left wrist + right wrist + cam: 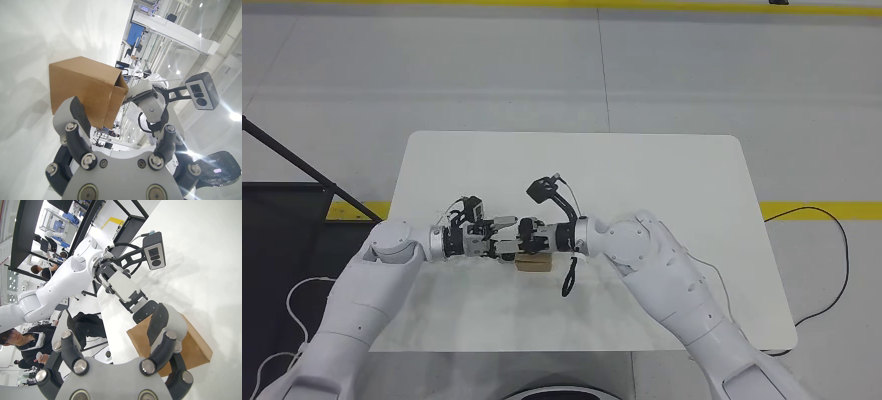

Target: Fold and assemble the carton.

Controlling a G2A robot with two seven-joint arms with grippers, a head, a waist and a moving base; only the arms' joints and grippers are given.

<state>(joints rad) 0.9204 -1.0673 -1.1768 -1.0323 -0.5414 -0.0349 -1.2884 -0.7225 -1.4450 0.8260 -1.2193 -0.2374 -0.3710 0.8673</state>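
Top view first: both arms meet over the middle of the white table [662,180]. The little brown carton [533,264] sits on it, right under the left end effector [504,224] and the right end effector [526,236], which are nose to nose.

Left wrist view: the left end effector [121,111] is spread wide, gripping nothing. The carton [83,85] stands just ahead of it, beside one dark finger pad [79,113]. The box's far end is open and the right end effector [130,95] shows just past it.

Right wrist view: the right end effector [113,311] is spread too, one pad [158,323] in front of the carton [194,347], the other finger off it. The left end effector [141,309] meets the carton's far edge.
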